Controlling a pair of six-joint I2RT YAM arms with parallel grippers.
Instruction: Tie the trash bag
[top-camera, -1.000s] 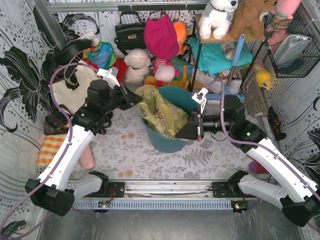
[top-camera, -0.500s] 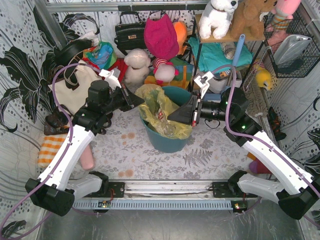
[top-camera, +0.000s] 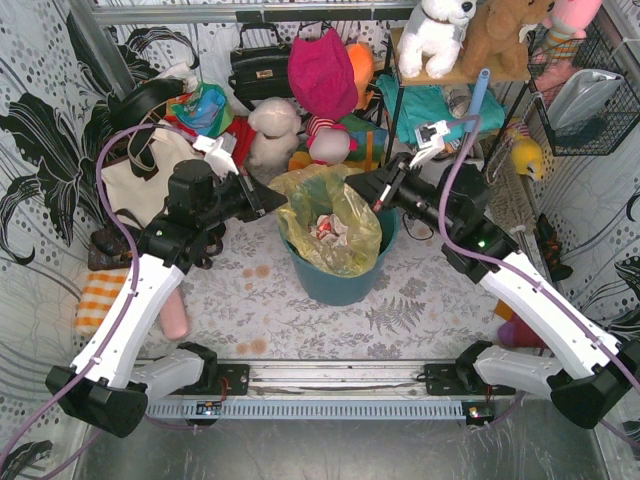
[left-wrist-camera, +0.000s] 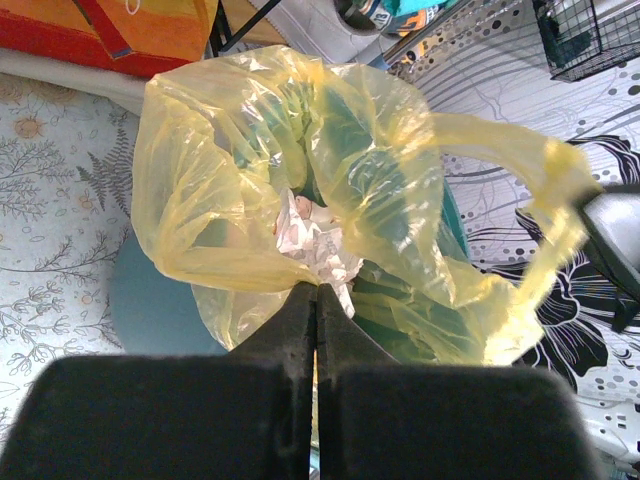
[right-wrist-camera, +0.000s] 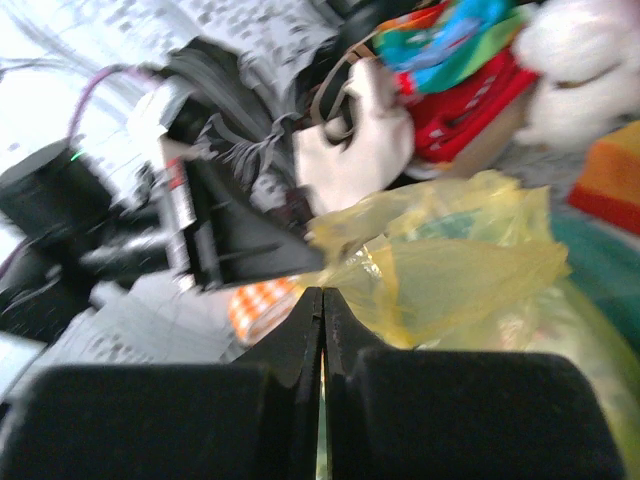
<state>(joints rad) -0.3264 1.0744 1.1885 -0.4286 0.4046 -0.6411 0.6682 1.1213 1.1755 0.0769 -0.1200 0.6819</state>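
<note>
Both arms reach in, holding the trash bag (top-camera: 330, 240) stretched.
At 9 o'clock the left gripper (top-camera: 272, 205) clamps its rim; at 1 o'clock the right gripper (top-camera: 352, 181), held level, clamps a flap.

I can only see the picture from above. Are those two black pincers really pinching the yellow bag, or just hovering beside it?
Observer: The left arm's own camera shows the left pincer fully shut, its tips at the lower edge of the yellow bag, apparently pinching the film.
Operator: And the other one?
Observer: Its camera shows the right pincer shut too, with a yellow flap running straight off its tips.
Operator: Is the bag slack between them?
Observer: No. In the left arm's camera one handle loop is drawn out thin toward the right pincer.
</note>
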